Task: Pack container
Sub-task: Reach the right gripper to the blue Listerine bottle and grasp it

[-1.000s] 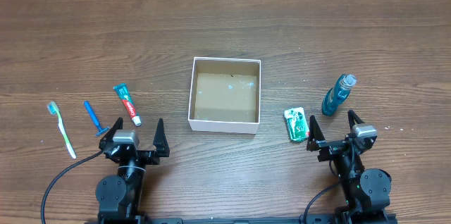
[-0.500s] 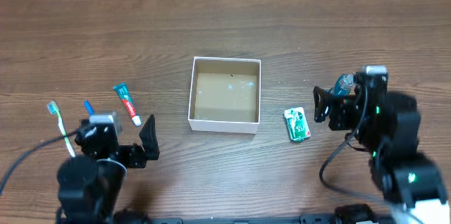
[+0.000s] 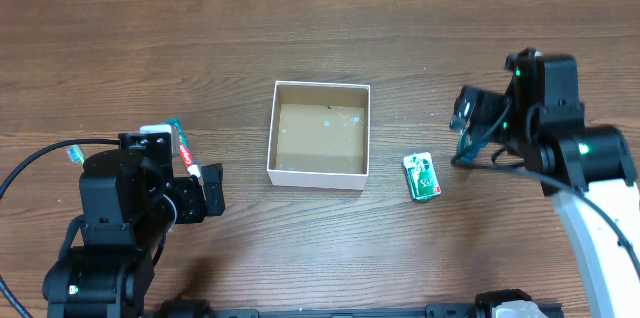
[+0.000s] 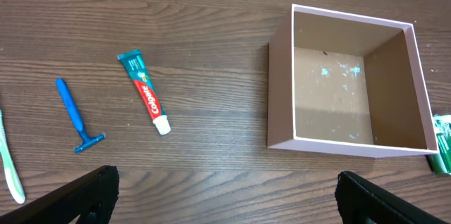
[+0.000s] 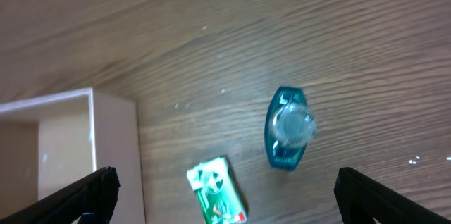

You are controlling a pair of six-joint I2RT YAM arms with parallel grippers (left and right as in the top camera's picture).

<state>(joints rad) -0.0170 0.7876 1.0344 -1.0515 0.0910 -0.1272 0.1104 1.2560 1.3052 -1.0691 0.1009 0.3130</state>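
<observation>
Left gripper (image 4: 227, 194), right gripper (image 5: 227, 194) spread wide, empty; container (image 4: 280, 90) square, white-walled, brown floor.

Container (image 3: 316, 177): white walls, brown floor flecked pale blue. Left of it: toothpaste tube (image 4: 145, 94), teal with red lettering and white cap; razor (image 4: 74, 115), blue; toothbrush (image 4: 10, 175), pale green and white. Right of it: packet (image 5: 215, 194), green with white and red print; bottle (image 5: 287, 127), translucent blue. Desk (image 3: 300, 38): brown woodgrain.

left gripper (image 4: 229, 196) jaws wide apart | right gripper (image 5: 229, 192) jaws wide apart
</observation>
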